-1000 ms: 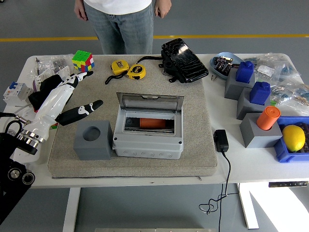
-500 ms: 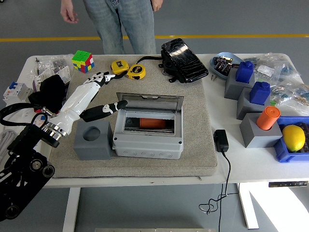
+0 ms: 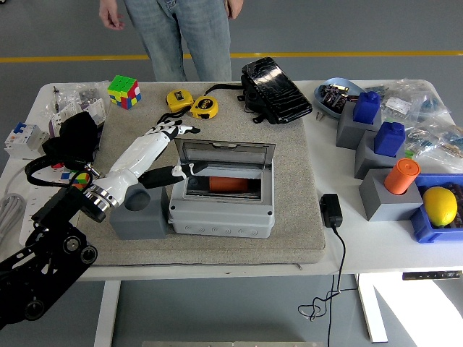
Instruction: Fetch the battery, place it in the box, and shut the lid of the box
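the orange battery (image 3: 230, 183) lies inside the grey box (image 3: 223, 201) at the middle of the mat, its long axis running from 9 o'clock to 3 o'clock, flat in the opening with only its top side showing under the rim. the box's lid (image 3: 226, 152) stands raised at the 12 o'clock edge, tilted back, clear panel facing the camera, so the box is open. the left hand (image 3: 168, 148) comes in from 8 o'clock on its black arm, white forearm angled toward 1 o'clock, and it is spread wide and grips nothing: the fingers (image 3: 176, 130) fan out beside the lid's 9 o'clock corner, while the thumb (image 3: 176, 172) stretches toward 3 o'clock and lies at the box's 9 o'clock rim, whether pressing on it or just above i can't tell. under the wrist sits a grey block (image 3: 137, 213) with a round hole, flush against the box's 9 o'clock wall. the right hand is nowhere in view. at 12 o'clock a person (image 3: 177, 32) in jeans stands beyond the tabletop (image 3: 376, 246), hands hanging clear of everything. two yellow tape measures (image 3: 192, 103) lie at 12 o'clock from the lid.
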